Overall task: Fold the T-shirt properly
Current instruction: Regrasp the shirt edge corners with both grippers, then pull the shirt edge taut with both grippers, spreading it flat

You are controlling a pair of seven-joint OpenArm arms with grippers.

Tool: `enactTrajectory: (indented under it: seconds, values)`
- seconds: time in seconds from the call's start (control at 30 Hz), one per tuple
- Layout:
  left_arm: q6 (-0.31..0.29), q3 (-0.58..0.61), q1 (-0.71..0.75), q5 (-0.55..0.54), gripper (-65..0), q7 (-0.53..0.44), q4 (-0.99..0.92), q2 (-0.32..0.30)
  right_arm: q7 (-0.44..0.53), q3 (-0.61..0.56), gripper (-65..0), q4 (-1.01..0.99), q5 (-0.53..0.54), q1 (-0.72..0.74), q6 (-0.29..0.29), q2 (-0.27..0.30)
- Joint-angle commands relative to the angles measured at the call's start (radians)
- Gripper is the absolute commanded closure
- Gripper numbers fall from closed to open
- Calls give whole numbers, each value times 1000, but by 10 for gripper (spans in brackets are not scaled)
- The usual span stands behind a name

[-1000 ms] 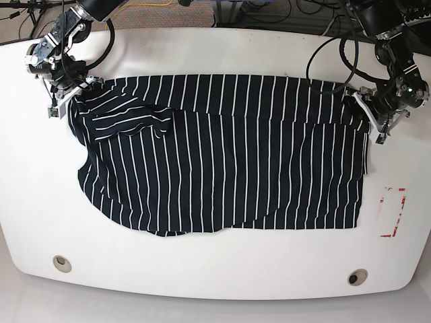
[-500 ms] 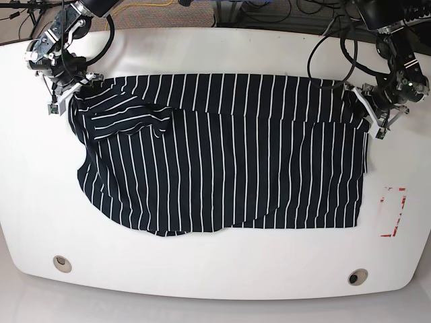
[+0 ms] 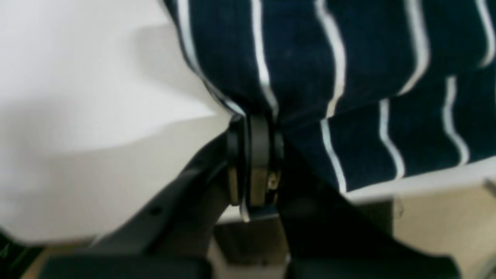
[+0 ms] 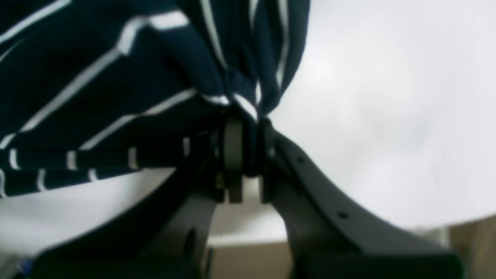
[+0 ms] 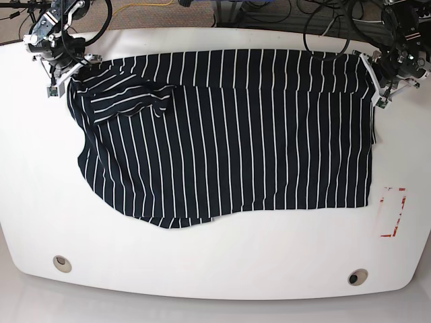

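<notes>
Both end effectors are clamped tight on cloth. In the left wrist view the left end effector [image 3: 254, 128] has its jaws pressed together with a pinch of the T-shirt [image 3: 348, 77] caught between them, the fabric bunching into folds right at the tips. The right wrist view shows the same for the right end effector [image 4: 244, 128]: jaws closed on a gathered knot of striped cloth, the rest of the garment hanging off toward the upper left of that frame. From the base view, the right end effector [image 5: 59, 66] grips the shirt's corner in the upper left of the frame and the left end effector [image 5: 377, 75] grips the opposite corner in the upper right, so the top edge is drawn out nearly straight between them. The T-shirt [image 5: 229, 134] lies spread on the white bench [image 5: 202, 269], covering the upper and middle part of it, its long axis running left to right across the frame and its white stripes running top to bottom. A sleeve is folded over near the upper left corner. Toward the lower right of the frame a red-edged marking [image 5: 392, 212] sits on the bench just beside the shirt's right edge; no writing on it can be read.
</notes>
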Motion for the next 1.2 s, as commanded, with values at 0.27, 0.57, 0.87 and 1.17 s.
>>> enactTrajectory:
  seconds: [0.27, 0.57, 0.87, 1.17]
  values:
    - [1, -8, 56, 23, -6, 28, 80, -52, -94, -54, -57, 138, -33, -84, 1, -2]
    - [1, -7, 11, 23, -140, 31, 80, -54, -91, -74, -322, 158, -33, -80, 1, 6]
    - [1, -8, -63, 21, -326, 92, 126, -54, -91, -77, -514, 271, -22, -54, 1, 7]
    - [1, -10, -135, 21, -325, 150, 199, -54, -92, -82, -514, 268, 108, 32, 1, 29]
